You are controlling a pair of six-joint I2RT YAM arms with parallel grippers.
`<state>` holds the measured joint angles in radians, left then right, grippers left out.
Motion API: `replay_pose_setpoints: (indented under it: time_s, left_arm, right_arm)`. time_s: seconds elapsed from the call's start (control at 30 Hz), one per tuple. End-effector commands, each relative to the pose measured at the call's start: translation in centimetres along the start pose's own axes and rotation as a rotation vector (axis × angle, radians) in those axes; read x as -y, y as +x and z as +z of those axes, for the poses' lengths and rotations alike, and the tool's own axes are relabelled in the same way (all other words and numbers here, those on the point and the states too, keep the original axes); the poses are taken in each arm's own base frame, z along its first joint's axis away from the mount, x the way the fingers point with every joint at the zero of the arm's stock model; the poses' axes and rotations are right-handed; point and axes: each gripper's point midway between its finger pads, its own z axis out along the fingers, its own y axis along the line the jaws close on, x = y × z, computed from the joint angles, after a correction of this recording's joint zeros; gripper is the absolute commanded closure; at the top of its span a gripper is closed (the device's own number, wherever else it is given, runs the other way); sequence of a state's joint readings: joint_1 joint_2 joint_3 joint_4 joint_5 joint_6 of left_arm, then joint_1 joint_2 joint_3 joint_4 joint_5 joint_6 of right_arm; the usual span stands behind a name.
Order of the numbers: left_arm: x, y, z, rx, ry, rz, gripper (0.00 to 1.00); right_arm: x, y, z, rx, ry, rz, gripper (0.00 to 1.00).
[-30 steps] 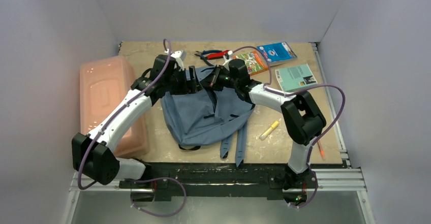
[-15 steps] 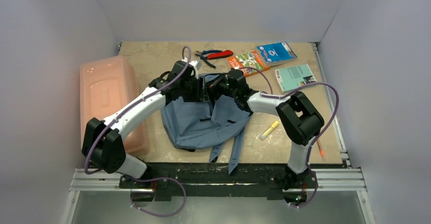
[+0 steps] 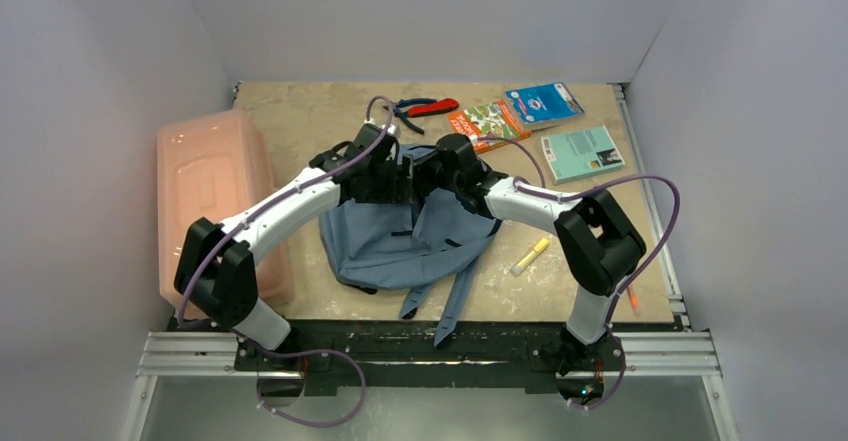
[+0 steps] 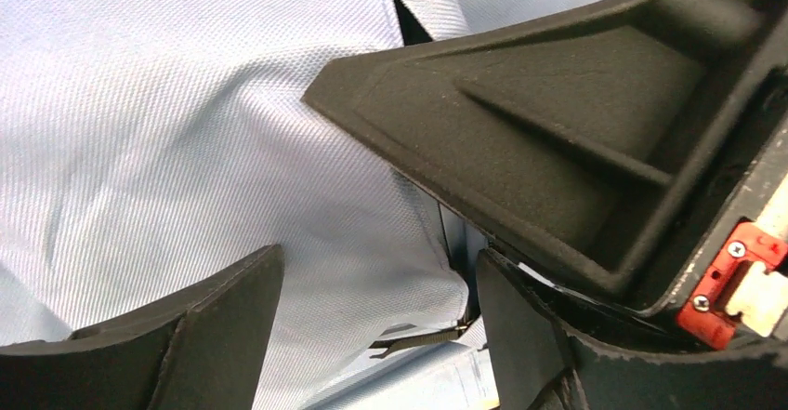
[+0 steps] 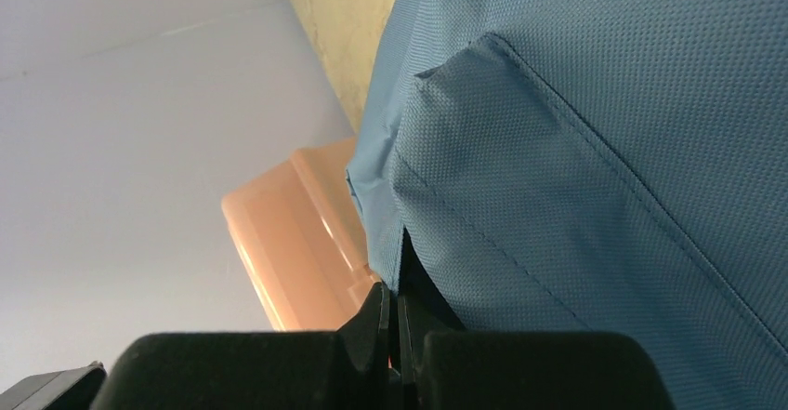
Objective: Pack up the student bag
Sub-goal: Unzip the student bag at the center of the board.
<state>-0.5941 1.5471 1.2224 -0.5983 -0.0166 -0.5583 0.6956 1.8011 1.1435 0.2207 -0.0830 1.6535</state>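
2 arms reach in from either side and meet over the far end of the student bag (image 3: pixel 400 241). The bag lies in the middle of the table (image 3: pixel 300 121), with its long straps (image 3: pixel 450 301) trailing toward the near edge. The left gripper (image 3: pixel 397 178) sits at the bag's far edge, just beside the right gripper (image 3: pixel 428 176) and facing it.

In the left wrist view the left fingers (image 4: pixel 214 336) stand spread. Pale grey-blue fabric and a thin metal zip pull (image 4: pixel 418 340) show in the gap between them, and they grip nothing. In the right wrist view the right fingers (image 5: pixel 279 368) are pressed together. The bag's dark-trimmed edge runs down into the seam between them, so they appear to pinch a fold of the bag.

A translucent pink box (image 3: pixel 210 191) lies along the left side of the table, near the bag and partly under the left arm. At the far edge lie pliers (image 3: pixel 425 108) with red and blue handles. To their right are an orange-green booklet (image 3: pixel 487 121), a blue packet (image 3: pixel 543 102) and a teal booklet (image 3: pixel 580 151), all apart from the bag. 1 yellow marker (image 3: pixel 530 255) lies to the right of the bag, near the straps. An orange pen (image 3: pixel 632 296) lies at the table's right edge, beside the right arm.
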Motion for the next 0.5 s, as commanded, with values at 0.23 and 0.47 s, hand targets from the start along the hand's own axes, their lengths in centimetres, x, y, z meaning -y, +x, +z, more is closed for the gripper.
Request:
replay_pose_setpoints:
  time_s: [0.23,0.47]
  left_arm:
    - [0.0,-1.0,1.1,0.007,-0.075,0.04,0.71]
    - [0.3,-1.8,-0.6,0.039,-0.054,0.065,1.0]
  right_arm:
    - [-6.0,0.8,-2.6,0.056,-0.124,0.025,1.0]
    - [-4.6,-1.5,-3.8,-0.002,-0.214,-0.422,0.59]
